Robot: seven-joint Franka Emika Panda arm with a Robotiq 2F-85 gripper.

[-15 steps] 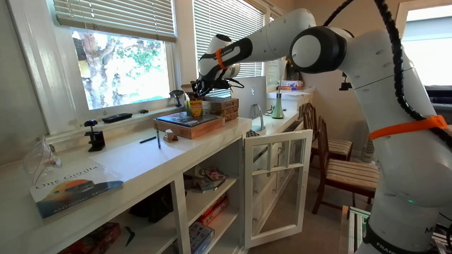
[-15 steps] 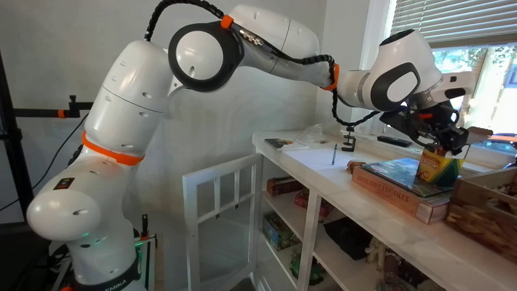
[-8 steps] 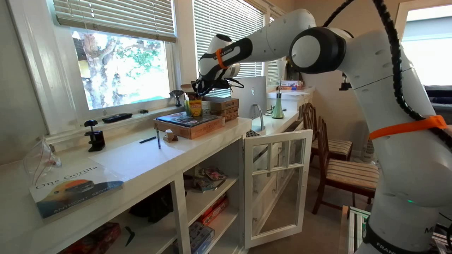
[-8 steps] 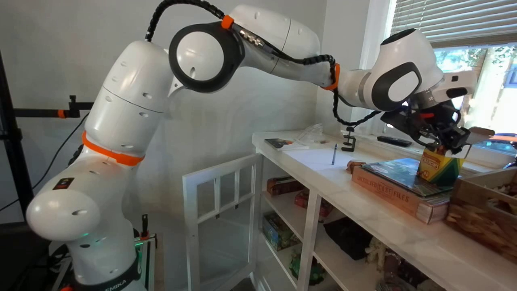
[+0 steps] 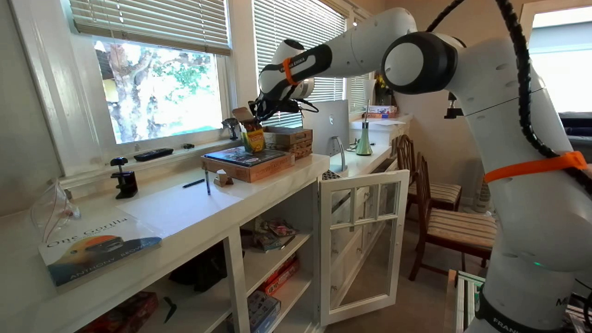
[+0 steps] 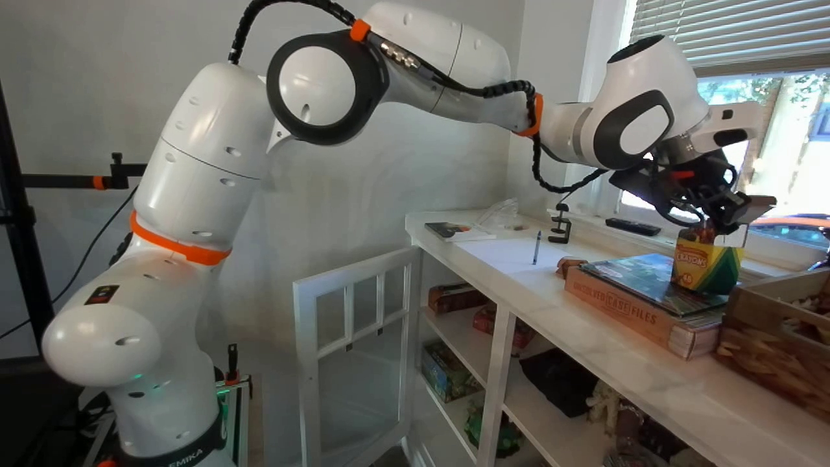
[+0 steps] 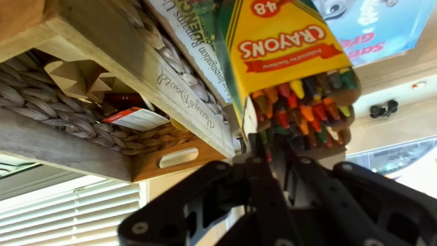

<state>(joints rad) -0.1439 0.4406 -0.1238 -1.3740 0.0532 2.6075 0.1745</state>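
Observation:
A yellow and green crayon box (image 5: 253, 141) stands tilted on a flat, dark-blue-covered item atop an orange case-files box (image 6: 622, 305). It also shows in the wrist view (image 7: 283, 44), with many crayons (image 7: 304, 102) pointing out of its open top. My gripper (image 7: 269, 140) is at the crayons' rear, by the raised cardboard lid. Its fingertips are narrowly apart. A red crayon tip shows between them. Shadow hides whether they press on it. In both exterior views the gripper (image 5: 257, 118) (image 6: 720, 226) sits over the box top.
A wooden crate (image 6: 746, 331) stands against the case-files box. A pen (image 5: 207, 182) stands upright near a brown paper piece (image 5: 223, 178). A clamp (image 5: 124, 180), a remote (image 5: 153, 154) and a book (image 5: 99, 245) lie further along. A glass cabinet door (image 5: 326, 259) hangs open below.
My gripper has risen slightly in the last half second. The crayon box has tilted with it, and its lid has swung up. The other objects have stayed still.

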